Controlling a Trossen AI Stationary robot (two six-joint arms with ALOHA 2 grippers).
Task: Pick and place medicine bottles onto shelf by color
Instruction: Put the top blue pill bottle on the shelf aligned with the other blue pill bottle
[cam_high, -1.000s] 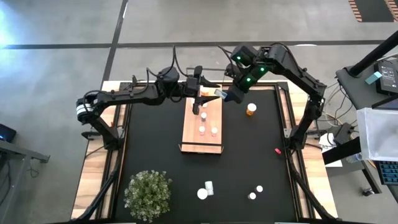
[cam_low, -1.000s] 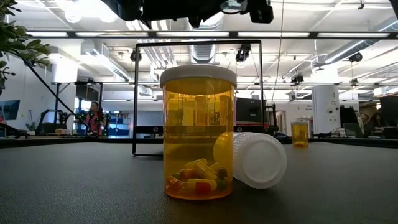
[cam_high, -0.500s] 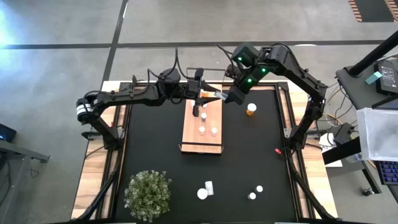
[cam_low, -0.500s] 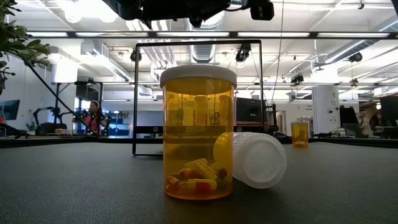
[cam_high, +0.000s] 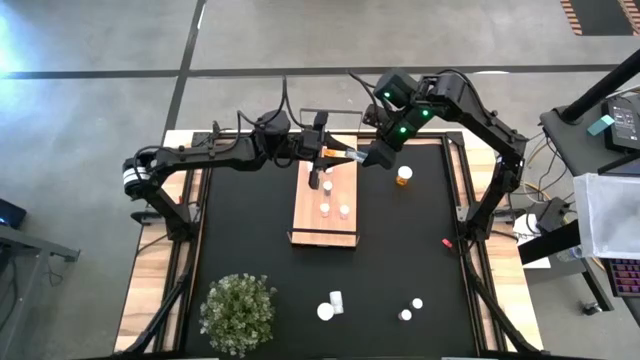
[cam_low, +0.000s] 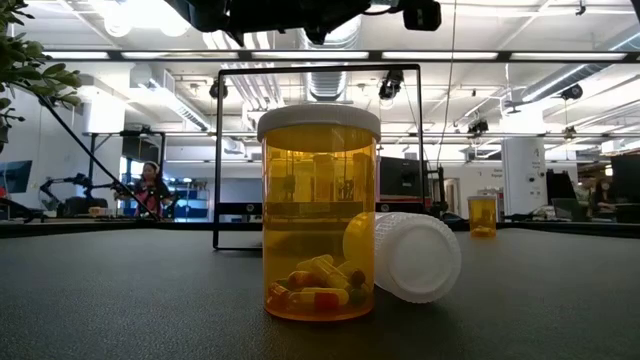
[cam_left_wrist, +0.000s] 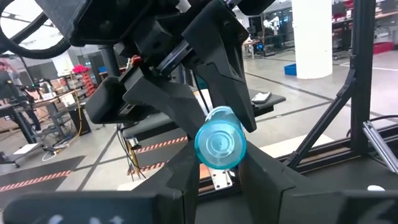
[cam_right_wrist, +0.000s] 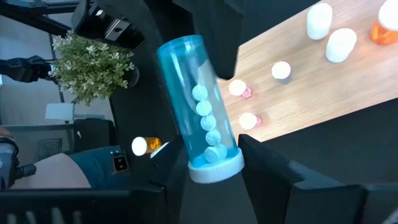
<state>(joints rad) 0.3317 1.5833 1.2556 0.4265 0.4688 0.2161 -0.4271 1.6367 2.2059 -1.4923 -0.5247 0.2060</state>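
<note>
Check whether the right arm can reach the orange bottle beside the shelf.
Likely yes, but not right away. The orange bottle stands alone on the black mat close beside the right gripper, nothing between them. That gripper is at the blue bottle, on which the left gripper is shut.

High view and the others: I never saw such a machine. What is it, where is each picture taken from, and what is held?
It is a robot with two arms at a table. One picture looks down from above, one level along the table top, two from cameras on the wrists. On the black mat stand a wooden shelf carrying bottles, an orange bottle and a plant. Above the shelf, the left gripper is shut on a blue bottle; the right gripper meets its capped end.
</note>
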